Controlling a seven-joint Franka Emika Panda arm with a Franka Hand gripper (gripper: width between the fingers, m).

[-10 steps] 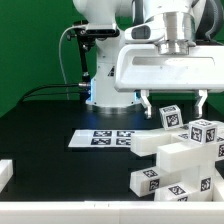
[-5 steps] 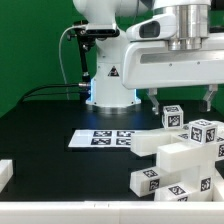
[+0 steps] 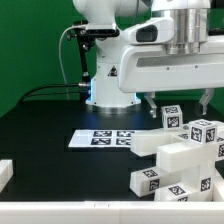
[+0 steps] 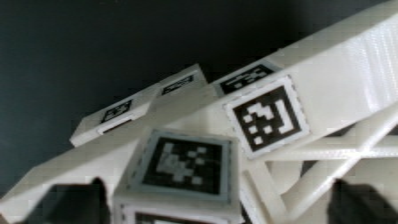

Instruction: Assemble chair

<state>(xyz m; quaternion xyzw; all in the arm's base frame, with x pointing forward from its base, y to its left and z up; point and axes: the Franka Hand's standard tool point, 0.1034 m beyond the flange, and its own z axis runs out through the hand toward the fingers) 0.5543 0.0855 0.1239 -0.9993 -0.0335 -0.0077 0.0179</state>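
The chair (image 3: 178, 152) is a chunky white cluster of slabs, bars and small tagged cubes at the exterior view's right, on the black table. My gripper (image 3: 178, 104) hangs just above its top cubes (image 3: 171, 117), open. Its two dark fingers (image 3: 150, 104) stand on either side of the upper tagged cube without touching it. In the wrist view the gripper (image 4: 214, 206) looks down on a tagged block (image 4: 189, 164) and a slanting white bar (image 4: 338, 60). The dark fingertips (image 4: 71, 202) are spread wide at each side, and nothing is held.
The marker board (image 3: 100, 138) lies flat on the table to the exterior view's left of the chair. The robot's white base (image 3: 108, 80) with its cables stands behind. A white piece (image 3: 5, 172) sits at the left edge.
My gripper has shifted a little toward the exterior view's right. It stays open. The upper tagged cube has turned a little; the other chair parts have not moved.
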